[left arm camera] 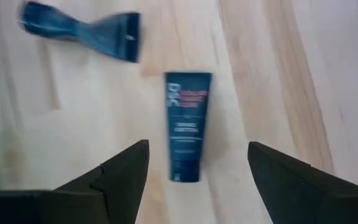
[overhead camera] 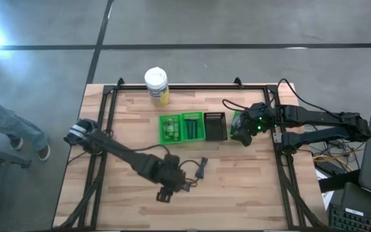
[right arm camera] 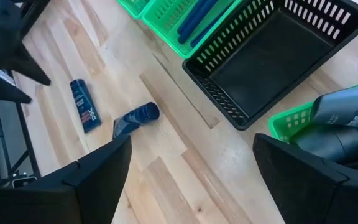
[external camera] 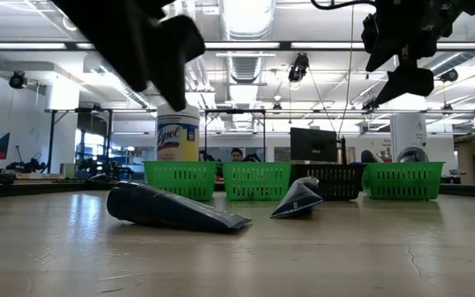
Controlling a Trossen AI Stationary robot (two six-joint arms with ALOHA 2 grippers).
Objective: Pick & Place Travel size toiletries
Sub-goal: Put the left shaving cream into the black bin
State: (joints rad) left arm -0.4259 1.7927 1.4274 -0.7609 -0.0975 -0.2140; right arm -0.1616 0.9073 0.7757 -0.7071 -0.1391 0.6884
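Note:
Two dark tubes lie flat on the wooden table. One point(left arm camera: 187, 124) lies right below my left gripper point(left arm camera: 197, 149), which hangs open above it with a finger to either side and touches nothing. The other tube point(left arm camera: 82, 30), flattened at one end, lies a little beyond it point(overhead camera: 203, 165). In the low view both tubes point(external camera: 176, 210) point(external camera: 299, 198) rest on their sides. My right gripper point(right arm camera: 191, 143) hangs open at the table's right, over the rightmost green tray point(right arm camera: 291, 121), which holds dark grey bottles point(right arm camera: 347, 124).
A row of small trays stands mid-table: two green ones point(overhead camera: 171, 127) point(overhead camera: 192, 125) with items in them, and a black one point(overhead camera: 215, 125). A white-lidded, yellow-labelled jar point(overhead camera: 156, 86) stands at the far edge. A person's legs point(overhead camera: 5, 125) show left of the table.

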